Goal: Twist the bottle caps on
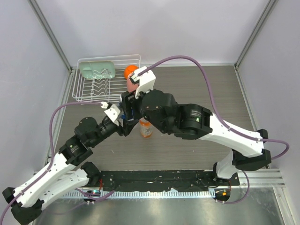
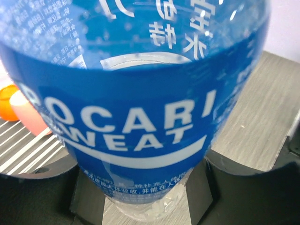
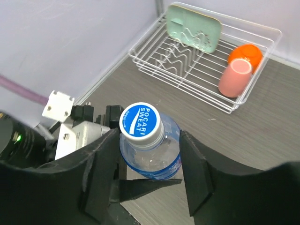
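A clear bottle with a blue label [image 2: 140, 93] stands between my left gripper's [image 2: 145, 197] fingers, which are shut on its lower body. On its neck sits a white cap with a blue top [image 3: 140, 122]. My right gripper [image 3: 149, 140] reaches to it from the side, nearly level, and is open: one finger is at the cap's edge and the other stands clear of it. From the top camera, the right gripper [image 1: 132, 105] hides this bottle. The orange-drink bottle [image 1: 146, 127] stands upright just right of the left gripper [image 1: 123, 123]. Whether it has a cap I cannot tell.
A white wire dish rack [image 1: 82, 89] sits at the back left. It holds a pale green tray [image 1: 97, 70], an orange cup [image 3: 246, 52] and a pink cup [image 3: 234, 77]. Purple cables arc over both arms, and grey walls close in the table.
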Controlling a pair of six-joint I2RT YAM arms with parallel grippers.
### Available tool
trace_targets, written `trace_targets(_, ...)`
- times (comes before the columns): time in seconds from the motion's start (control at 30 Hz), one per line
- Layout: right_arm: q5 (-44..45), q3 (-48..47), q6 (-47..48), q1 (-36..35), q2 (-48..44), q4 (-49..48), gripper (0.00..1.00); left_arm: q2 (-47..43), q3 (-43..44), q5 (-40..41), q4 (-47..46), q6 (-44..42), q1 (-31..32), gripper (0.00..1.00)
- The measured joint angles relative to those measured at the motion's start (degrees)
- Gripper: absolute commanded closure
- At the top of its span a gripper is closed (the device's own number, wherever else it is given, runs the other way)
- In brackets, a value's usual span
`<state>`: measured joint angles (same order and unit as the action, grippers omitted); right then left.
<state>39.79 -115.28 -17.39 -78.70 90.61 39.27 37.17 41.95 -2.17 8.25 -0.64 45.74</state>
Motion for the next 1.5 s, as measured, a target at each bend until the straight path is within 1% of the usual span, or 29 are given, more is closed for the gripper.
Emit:
trace_targets(0.1,-6.8,-1.0,2.1,-0.1,-1.9,0.9,0.34,-1.2,0.0,-3.5,-0.3,0.9,0.0,1.0)
trace_targets(0.2,-15.2,-0.9,4.8,-0.2,-5.8,1.8,0.3,-1.9,0.0,-9.6,0.2,2.0,0.0,1.0)
trace_targets(0.37,-29.8,2.3,10.4,-0.2,-15.1,2.3,0.29,-1.9,0.0,-26.5,3.7,1.9,0.0,0.99)
trace_targets(0.47,-38.8,4.2,13.9,-0.2,-19.0,2.4,0.31,-1.2,0.1,-41.1,6.7,0.5,0.0,0.99)
trace_targets(0.5,-41.5,4.5,14.9,-0.2,-19.6,2.4,0.31,-0.8,0.2,-45.5,7.6,0.1,0.0,1.0)
trace_targets(0.6,-48.0,5.4,17.4,-0.2,-19.7,2.4,0.33,0.3,1.2,-55.0,9.6,-1.0,0.0,1.0)
trace_targets(0.77,-54.7,6.7,20.1,-0.2,-16.9,2.4,0.37,2.3,3.4,-66.1,10.7,-2.6,0.0,1.0)
trace_targets(0.93,-58.1,8.2,21.4,-0.2,-14.0,2.7,0.41,3.1,4.0,-71.1,11.0,-3.0,-0.1,1.0)
trace_targets(1.1,-60.0,8.5,21.9,0.2,-14.1,2.2,0.45,3.3,4.1,-72.6,10.9,-3.1,-0.1,1.0)
trace_targets(1.2,-60.6,9.1,21.9,0.5,-14.1,1.4,0.51,3.3,4.1,-72.8,10.9,-3.2,-0.1,1.0)
trace_targets(1.23,-60.6,9.3,21.9,0.6,-14.1,1.0,0.55,3.3,4.1,-72.9,10.9,-3.3,-0.1,1.0)
trace_targets(1.3,-60.8,9.6,21.8,0.8,-14.1,0.3,0.58,3.3,4.1,-72.9,10.9,-3.4,-0.1,1.0)
trace_targets(1.4,-61.0,10.0,21.8,1.2,-14.1,-0.5,0.68,3.3,4.1,-72.9,10.9,-3.6,-0.1,1.0)
trace_targets(1.43,-61.1,10.1,21.7,1.2,-14.1,-0.6,0.74,3.3,4.1,-72.8,10.9,-3.8,-0.1,1.0)
trace_targets(1.5,-61.2,10.1,21.5,1.5,-14.1,-0.7,0.82,3.2,4.1,-72.4,10.9,-4.0,-0.1,1.0)
